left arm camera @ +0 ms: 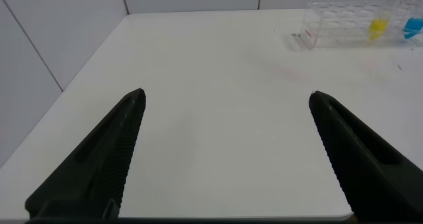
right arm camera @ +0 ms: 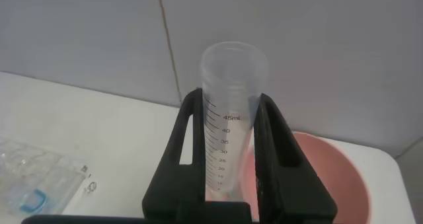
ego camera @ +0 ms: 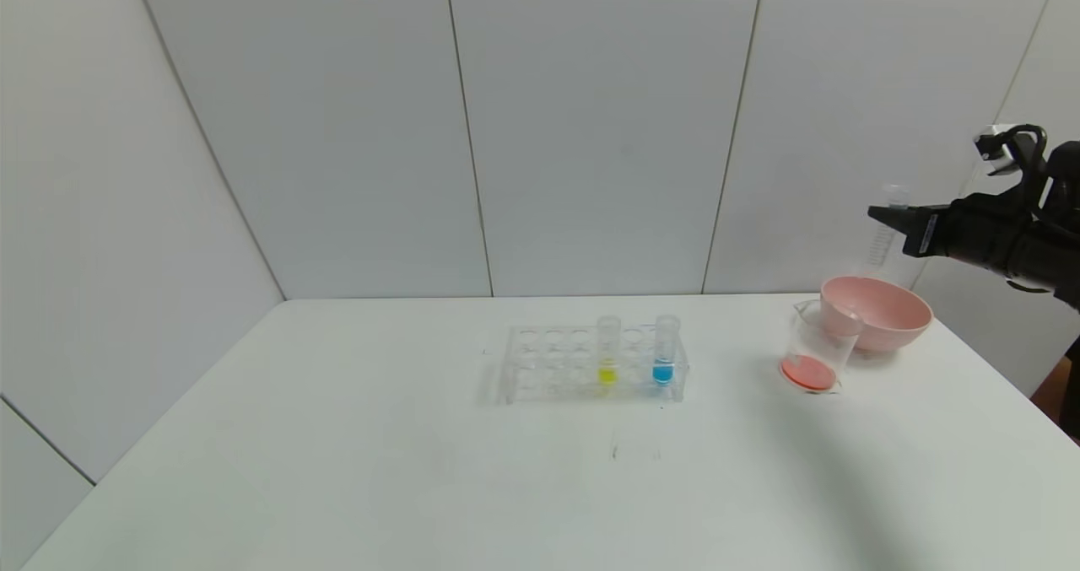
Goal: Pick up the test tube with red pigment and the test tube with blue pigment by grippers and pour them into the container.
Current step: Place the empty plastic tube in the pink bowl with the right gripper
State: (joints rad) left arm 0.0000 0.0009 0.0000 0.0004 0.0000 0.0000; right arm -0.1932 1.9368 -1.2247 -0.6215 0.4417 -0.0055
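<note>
My right gripper (ego camera: pixel 886 215) is shut on a clear graduated tube (ego camera: pixel 893 196) that looks empty, held upright high above the pink bowl; the right wrist view shows this tube (right arm camera: pixel 231 85) between the jaws. No tube holding orange-red liquid shows. The container, a clear beaker (ego camera: pixel 817 335), stands beside the bowl with orange-red liquid (ego camera: pixel 808 373) in its bottom. The blue test tube (ego camera: pixel 665 356) stands in the clear rack (ego camera: pixel 548 360) at the table's middle. My left gripper (left arm camera: pixel 226 96) is open and empty over bare table, out of the head view.
A tube with yellow liquid (ego camera: pixel 607 356) stands in the rack next to the blue one. The pink bowl (ego camera: pixel 882 309) sits at the back right, touching the beaker. White walls close the back and left; the table edge is near on the right.
</note>
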